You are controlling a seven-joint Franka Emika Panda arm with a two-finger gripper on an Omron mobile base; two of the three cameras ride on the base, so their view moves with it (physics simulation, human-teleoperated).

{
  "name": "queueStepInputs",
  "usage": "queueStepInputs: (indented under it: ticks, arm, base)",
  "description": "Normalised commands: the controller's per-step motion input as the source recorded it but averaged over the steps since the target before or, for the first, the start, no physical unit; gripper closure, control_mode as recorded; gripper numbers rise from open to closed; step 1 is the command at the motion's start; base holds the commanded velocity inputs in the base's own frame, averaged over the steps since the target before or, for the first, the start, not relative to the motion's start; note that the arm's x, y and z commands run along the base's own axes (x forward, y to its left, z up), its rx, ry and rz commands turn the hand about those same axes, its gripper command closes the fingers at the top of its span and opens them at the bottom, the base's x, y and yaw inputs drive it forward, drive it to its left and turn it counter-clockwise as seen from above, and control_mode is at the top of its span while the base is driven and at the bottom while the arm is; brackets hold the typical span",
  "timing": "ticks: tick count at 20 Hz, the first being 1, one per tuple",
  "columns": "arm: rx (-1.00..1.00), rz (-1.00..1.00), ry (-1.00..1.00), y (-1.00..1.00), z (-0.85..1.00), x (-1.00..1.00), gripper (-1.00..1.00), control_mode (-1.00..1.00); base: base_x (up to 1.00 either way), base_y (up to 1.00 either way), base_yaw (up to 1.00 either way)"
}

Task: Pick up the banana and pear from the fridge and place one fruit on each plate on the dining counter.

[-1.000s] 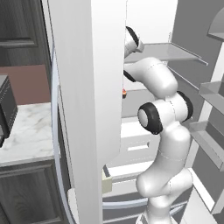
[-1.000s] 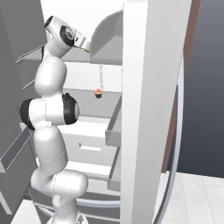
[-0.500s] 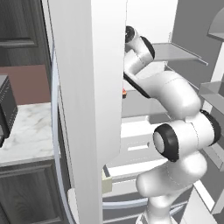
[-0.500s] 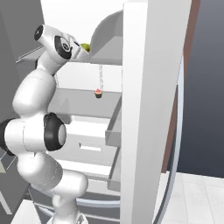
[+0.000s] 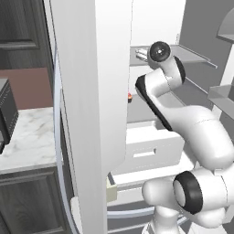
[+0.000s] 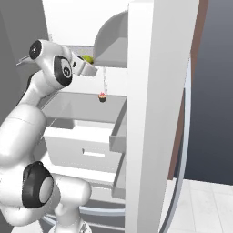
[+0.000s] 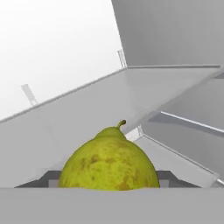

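The yellow-green pear (image 7: 109,162) sits between my two dark fingertips, stem pointing away from the hand. My gripper (image 7: 108,178) is shut on it. In the right base view the pear (image 6: 87,58) shows at the tip of my gripper (image 6: 90,64), held in the air inside the open fridge (image 6: 159,91), about level with the upper shelf and above the grey middle shelf (image 6: 77,107). My arm reaches into the fridge (image 5: 91,91) past its open door. The banana, the plates and the dining counter are out of view.
A tiny red cupcake (image 6: 102,96) stands on the middle shelf below and right of the pear, also seen as a red speck (image 5: 130,96). A white drawer (image 6: 86,145) juts out lower down. A marble worktop (image 5: 27,137) with a dark appliance (image 5: 7,114) lies left of the door.
My hand has come down a little and back from the upper shelf with the pear in it. The elbow has swung low and out to the side.
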Motion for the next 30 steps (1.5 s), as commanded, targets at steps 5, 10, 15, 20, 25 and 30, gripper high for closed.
queueStepInputs:
  ticks: [5, 10, 15, 20, 25, 30]
  arm:
    - [-0.23, 0.15, 0.2, 0.0, -0.08, -1.0, 1.0, -1.0]
    - [-0.33, 0.17, 0.31, 0.0, -0.5, -1.0, 1.0, -1.0]
    - [-0.11, 0.15, 0.04, 0.0, -0.82, -0.98, 1.0, -1.0]
    - [-0.05, 0.11, 0.0, 0.04, -0.87, -0.34, 1.0, -1.0]
    - [0.0, 0.08, -0.06, -0.01, -0.32, -0.06, 1.0, -1.0]
    - [0.0, 0.05, -0.01, -0.01, -0.17, -0.01, 1.0, -1.0]
  base:
    - [0.0, 0.0, 0.0]
    - [0.0, 0.0, 0.0]
    - [0.0, 0.0, 0.0]
    - [0.0, 0.0, 0.0]
    - [0.0, 0.0, 0.0]
    - [0.0, 0.0, 0.0]
